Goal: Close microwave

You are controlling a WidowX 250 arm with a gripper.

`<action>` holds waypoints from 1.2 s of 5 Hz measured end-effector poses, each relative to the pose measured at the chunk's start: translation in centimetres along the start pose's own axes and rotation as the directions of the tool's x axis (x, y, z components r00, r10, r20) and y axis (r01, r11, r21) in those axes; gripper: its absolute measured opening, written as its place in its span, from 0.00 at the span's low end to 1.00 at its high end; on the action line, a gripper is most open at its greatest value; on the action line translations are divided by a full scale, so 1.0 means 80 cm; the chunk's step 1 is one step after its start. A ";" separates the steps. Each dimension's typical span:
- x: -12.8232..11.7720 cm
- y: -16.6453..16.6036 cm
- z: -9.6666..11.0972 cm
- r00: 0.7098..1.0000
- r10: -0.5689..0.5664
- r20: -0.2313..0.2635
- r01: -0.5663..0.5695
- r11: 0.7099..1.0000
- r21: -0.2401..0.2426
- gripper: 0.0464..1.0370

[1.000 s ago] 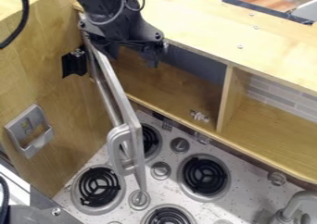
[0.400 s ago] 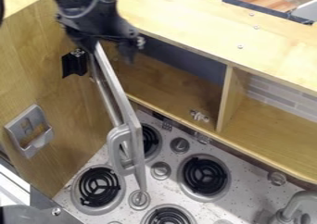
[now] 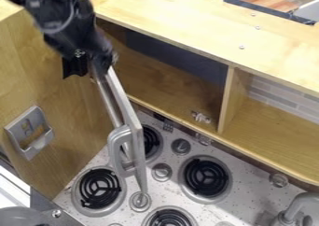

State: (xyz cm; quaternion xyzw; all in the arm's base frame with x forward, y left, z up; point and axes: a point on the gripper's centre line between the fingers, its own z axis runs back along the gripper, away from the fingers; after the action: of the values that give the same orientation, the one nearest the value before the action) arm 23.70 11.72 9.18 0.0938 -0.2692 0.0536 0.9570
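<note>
The microwave is a boxy compartment of pale, yellowish wood (image 3: 165,82) with a dark grey back panel (image 3: 187,58), at the left of a long wooden unit above the stove top (image 3: 181,162). Its front is open, and a small metal catch (image 3: 200,117) sits near the front edge of its floor, towards the right. The flat, light grey door (image 3: 128,109) stands upright and wide open, seen nearly edge-on, jutting from the compartment's left end out over the stove top. A thick, grey, rounded loop handle (image 3: 113,148) is fixed to its left-facing side, near the free end.
</note>
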 end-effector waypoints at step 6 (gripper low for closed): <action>-0.033 -0.057 -0.090 0.975 -0.209 -0.075 0.204 0.976 -0.073 0.96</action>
State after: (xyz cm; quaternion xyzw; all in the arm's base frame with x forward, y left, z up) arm 25.80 8.65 1.09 0.0878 -0.2202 -0.0511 0.9702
